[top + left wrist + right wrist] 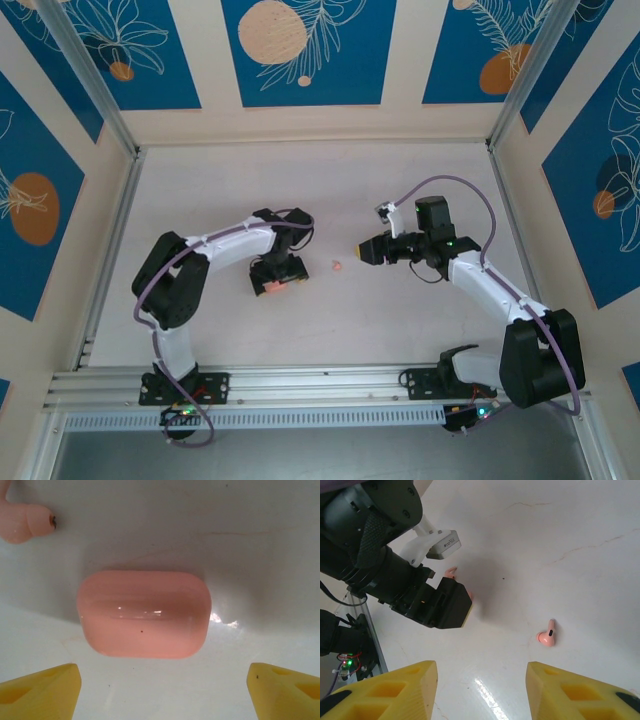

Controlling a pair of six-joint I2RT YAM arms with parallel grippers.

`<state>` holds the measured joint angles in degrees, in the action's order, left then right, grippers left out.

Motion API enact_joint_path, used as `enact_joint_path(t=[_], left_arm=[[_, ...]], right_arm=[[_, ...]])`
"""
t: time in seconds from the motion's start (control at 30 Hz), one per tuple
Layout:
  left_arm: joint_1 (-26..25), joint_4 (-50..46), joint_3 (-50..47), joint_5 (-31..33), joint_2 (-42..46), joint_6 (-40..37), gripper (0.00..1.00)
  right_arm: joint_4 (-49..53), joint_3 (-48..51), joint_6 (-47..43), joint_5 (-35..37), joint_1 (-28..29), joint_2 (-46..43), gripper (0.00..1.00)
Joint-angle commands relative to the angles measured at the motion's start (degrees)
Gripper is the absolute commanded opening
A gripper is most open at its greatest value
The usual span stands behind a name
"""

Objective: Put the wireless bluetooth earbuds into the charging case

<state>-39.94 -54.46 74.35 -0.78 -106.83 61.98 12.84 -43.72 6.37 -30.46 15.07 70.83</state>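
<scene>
The charging case [144, 614], a smooth salmon-pink pebble with its lid shut, lies flat on the white table. My left gripper [162, 695] hovers over it, open, with a yellow fingertip low on either side and clear of the case. In the top view the case [268, 290] peeks out under the left gripper [276, 278]. One earbud [22, 522] lies just beyond the case. Another earbud [546, 636] lies alone on the table between the arms [337, 266], to the left of my right gripper [480, 690]. That gripper is open and holds nothing [365, 250].
The left arm's black wrist and gripper body [430, 605] takes up the left of the right wrist view, with a pink earbud [451, 572] showing behind it. Patterned walls and aluminium rails [300, 385] enclose the white table [320, 180].
</scene>
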Motion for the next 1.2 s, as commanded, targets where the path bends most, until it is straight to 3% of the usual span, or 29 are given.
enact_joint_path(t=[0.0, 0.7, 1.17], left_arm=[[1.3, -0.4, -0.4, -1.9, -1.9, -0.8, 0.84], [5.0, 1.0, -0.6, -3.0, -5.1, -4.9, 0.75], [5.2, 3.5, -2.3, -5.4, -5.4, -4.7, 0.55]], right_arm=[[1.1, -1.8, -0.8, 0.4, 0.7, 0.5, 0.50], [1.9, -4.6, -0.5, 1.9, 2.8, 2.1, 0.50], [3.1, -5.4, -0.4, 3.0, 2.9, 2.0, 0.49]])
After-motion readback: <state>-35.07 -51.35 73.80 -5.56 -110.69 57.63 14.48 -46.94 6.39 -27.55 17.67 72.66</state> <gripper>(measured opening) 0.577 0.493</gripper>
